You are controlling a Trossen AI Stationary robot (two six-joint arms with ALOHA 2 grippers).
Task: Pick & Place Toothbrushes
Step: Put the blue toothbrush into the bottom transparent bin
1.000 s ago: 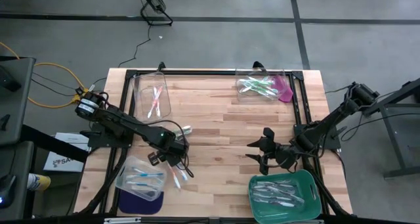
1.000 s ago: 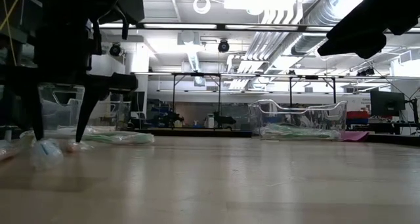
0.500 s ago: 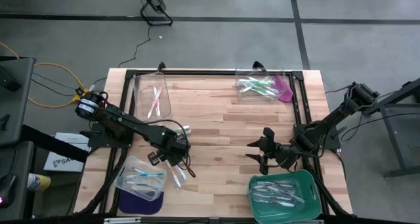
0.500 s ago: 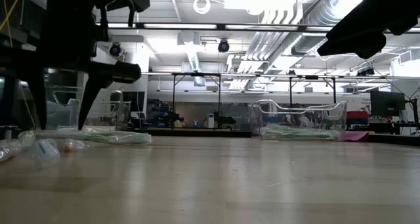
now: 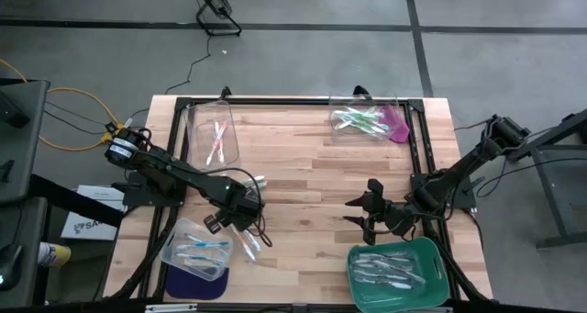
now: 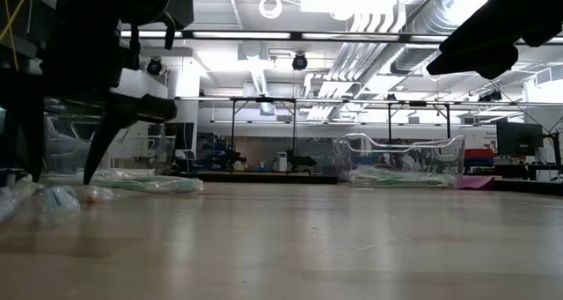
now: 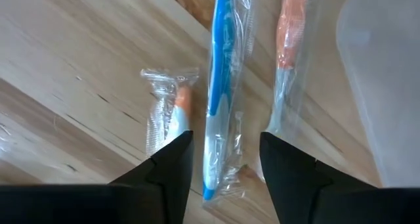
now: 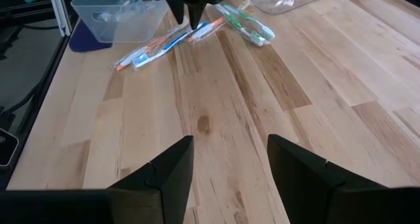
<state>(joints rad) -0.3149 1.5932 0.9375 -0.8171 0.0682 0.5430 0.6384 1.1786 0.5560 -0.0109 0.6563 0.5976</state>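
My left gripper (image 7: pixel 220 168) hangs open over a wrapped blue toothbrush (image 7: pixel 218 86) at the table's (image 5: pixel 312 180) seven o'clock, its bristle end cut off (wrapping blurs detail); it has shifted slightly toward the clear bin (image 5: pixel 195 249) since a second ago; right gripper (image 8: pixel 226 161), open and empty, waits at five o'clock.

Table (image 5: pixel 303 184): I see matt wood planks.
Toothbrushes (image 7: pixel 216 86): glossy crinkled clear plastic wrap.
Bin (image 5: pixel 213 137): clear smooth plastic.
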